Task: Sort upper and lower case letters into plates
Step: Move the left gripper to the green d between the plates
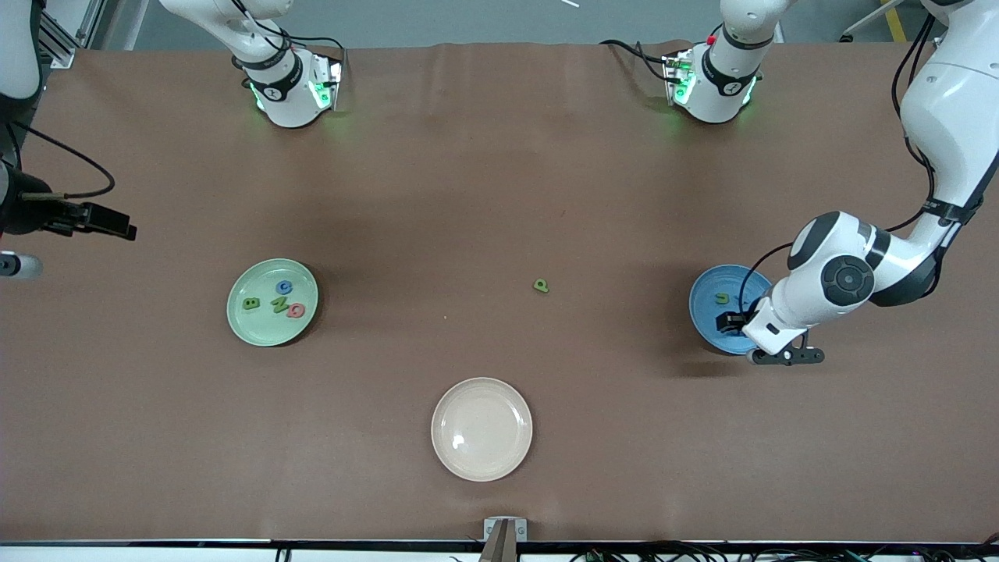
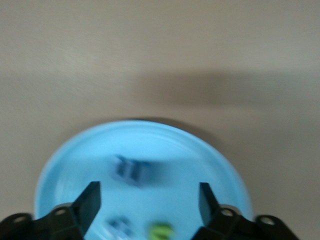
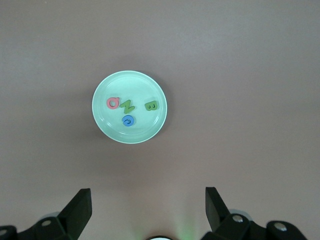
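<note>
Left hand (image 2: 150, 200) hovers over the blue plate (image 1: 706, 300), fingers apart, empty; letters lie in the plate. Right hand (image 3: 147, 207) moves, fingers apart, high over the table off to the side of the mint plate (image 1: 238, 312) holding four letters. One green letter (image 1: 541, 286) lies on the tabletop (image 1: 468, 195) between the plates.

Mint green plate (image 1: 272, 302) holds four toy letters: green B (image 1: 250, 304), green N (image 1: 279, 304), blue C or G (image 1: 284, 287), can't tell which, and a red one (image 1: 296, 311), unclear. No printed labels or brands legible elsewhere.
</note>
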Action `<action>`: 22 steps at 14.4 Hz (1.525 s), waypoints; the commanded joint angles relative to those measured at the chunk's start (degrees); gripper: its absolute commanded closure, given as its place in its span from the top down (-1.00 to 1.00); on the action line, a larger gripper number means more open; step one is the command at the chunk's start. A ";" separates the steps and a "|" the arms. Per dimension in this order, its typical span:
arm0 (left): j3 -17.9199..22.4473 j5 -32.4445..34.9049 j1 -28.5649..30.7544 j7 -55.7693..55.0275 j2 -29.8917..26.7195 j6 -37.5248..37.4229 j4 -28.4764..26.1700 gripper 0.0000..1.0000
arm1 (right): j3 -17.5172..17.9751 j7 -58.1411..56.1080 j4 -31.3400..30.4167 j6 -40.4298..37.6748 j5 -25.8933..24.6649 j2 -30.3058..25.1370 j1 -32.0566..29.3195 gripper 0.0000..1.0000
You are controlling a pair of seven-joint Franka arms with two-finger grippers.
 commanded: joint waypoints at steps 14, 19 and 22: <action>0.41 -2.69 -34.90 -35.23 0.35 -1.02 7.61 1.00 | 0.03 0.30 -7.04 0.69 0.25 -11.08 0.75 1.00; 10.27 -2.86 -46.70 -38.66 3.15 3.22 11.38 1.00 | -0.15 0.29 -7.04 0.95 2.35 -11.87 0.66 1.00; 10.37 -3.74 -46.80 -39.19 6.06 3.57 12.54 1.00 | -0.06 0.21 -7.04 0.95 2.36 -11.87 0.75 1.00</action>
